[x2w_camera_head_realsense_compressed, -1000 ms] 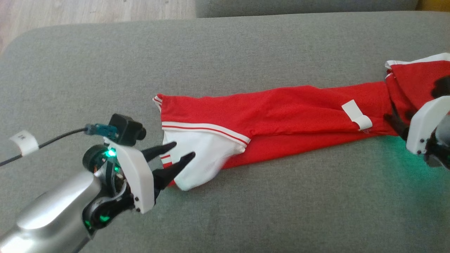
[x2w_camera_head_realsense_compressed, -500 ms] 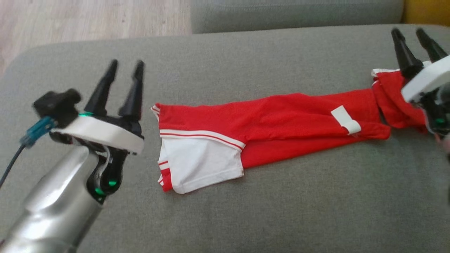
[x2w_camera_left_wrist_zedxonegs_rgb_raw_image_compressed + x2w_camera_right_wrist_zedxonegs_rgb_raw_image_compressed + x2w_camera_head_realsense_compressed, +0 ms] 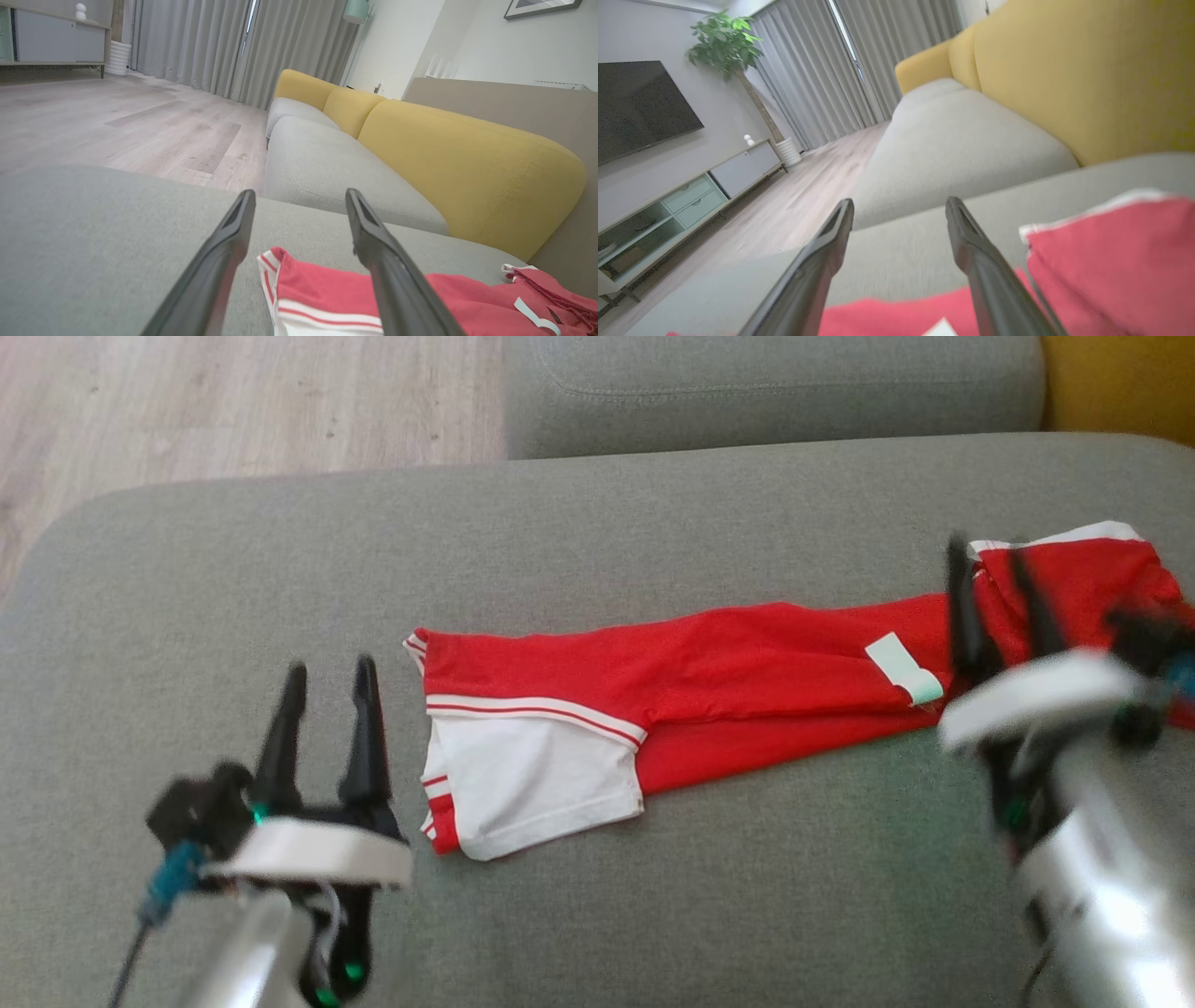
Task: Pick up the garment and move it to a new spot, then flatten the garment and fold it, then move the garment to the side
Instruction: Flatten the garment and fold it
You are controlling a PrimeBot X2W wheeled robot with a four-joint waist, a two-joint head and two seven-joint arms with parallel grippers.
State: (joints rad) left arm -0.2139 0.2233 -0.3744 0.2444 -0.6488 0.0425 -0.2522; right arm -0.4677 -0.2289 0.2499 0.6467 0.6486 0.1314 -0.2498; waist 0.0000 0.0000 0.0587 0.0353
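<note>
Both arms have dropped lower in my head view since half a second ago, and the camera has tilted as well. My left gripper [image 3: 331, 665] now stands off the garment's [image 3: 709, 672] left end, fingers parted and holding nothing. My right gripper [image 3: 987, 553] has come in over the right part of the cloth, and its wrist view shows the fingers spread with nothing between them.

Lying flat on the grey seat cushion [image 3: 653, 541], the red garment has its long axis running left to right, rising slightly toward the right. Its white panel [image 3: 532, 775] is at the left end and its bunched, white-trimmed end is at the right. A white label [image 3: 901, 669] sits near the right gripper.

I see bare cushion ahead of and behind the garment. The cushion's rounded left edge gives way to wooden floor [image 3: 233, 401].

Motion blur smears the right gripper, and its arm covers part of the bunched end. I cannot tell whether those fingertips touch the cloth.
</note>
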